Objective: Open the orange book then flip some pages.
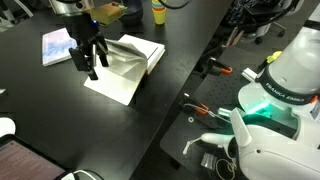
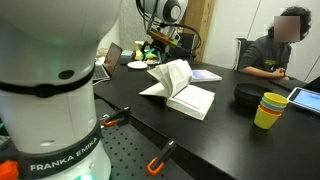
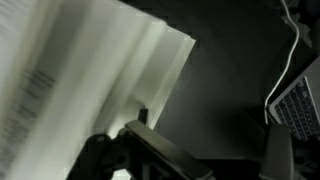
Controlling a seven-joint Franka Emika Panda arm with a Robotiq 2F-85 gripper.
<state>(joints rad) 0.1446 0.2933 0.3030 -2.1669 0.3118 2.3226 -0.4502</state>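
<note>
Orange book lies open on the black counter, a little in from the edge that faces the robot base. One white half lies flat, and several pages stand fanned upright above the spine. The gripper hangs over the book's side nearest the bluish-white book, its fingers spread wide and clamping nothing visible. Stacked coloured cups stand near the counter's edge.

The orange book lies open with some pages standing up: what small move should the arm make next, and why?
Probably sweep the pincer sideways across the orange book, pushing the upright pages over. They stand fanned, close beside the pincer, not yet lying flat.
</note>
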